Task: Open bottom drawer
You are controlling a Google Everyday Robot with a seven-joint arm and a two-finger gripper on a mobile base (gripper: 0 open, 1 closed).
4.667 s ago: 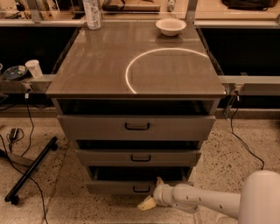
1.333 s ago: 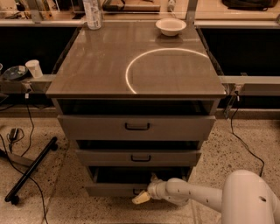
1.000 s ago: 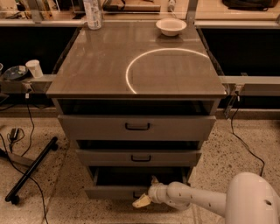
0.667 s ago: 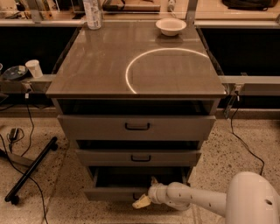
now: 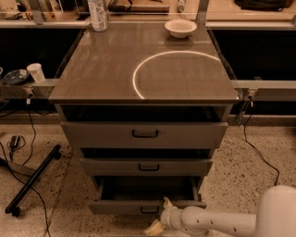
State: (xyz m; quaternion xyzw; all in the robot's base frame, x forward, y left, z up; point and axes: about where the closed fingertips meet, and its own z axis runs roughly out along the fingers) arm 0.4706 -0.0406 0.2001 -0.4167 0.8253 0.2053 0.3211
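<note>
The bottom drawer (image 5: 115,207) is the lowest and narrowest of three grey-brown fronts. It stands pulled out, so its dark inside shows. Its small black loop handle (image 5: 149,210) sits at the centre of the front. My gripper (image 5: 161,215) is at the drawer front, just right of the handle, touching the front's top edge and reaching below it. The white arm (image 5: 217,222) comes in from the lower right. The middle drawer (image 5: 147,166) and the top drawer (image 5: 145,134) are above, both only slightly out.
The cabinet top (image 5: 115,69) carries a white bowl (image 5: 180,28) and a bottle (image 5: 97,14) at the back. A black stand leg (image 5: 32,180) and cables lie on the speckled floor at the left. A cable (image 5: 259,152) runs down at the right.
The bottom drawer has slid out further toward the camera, showing more of its inside. My gripper stayed at its front and drew back with it.
</note>
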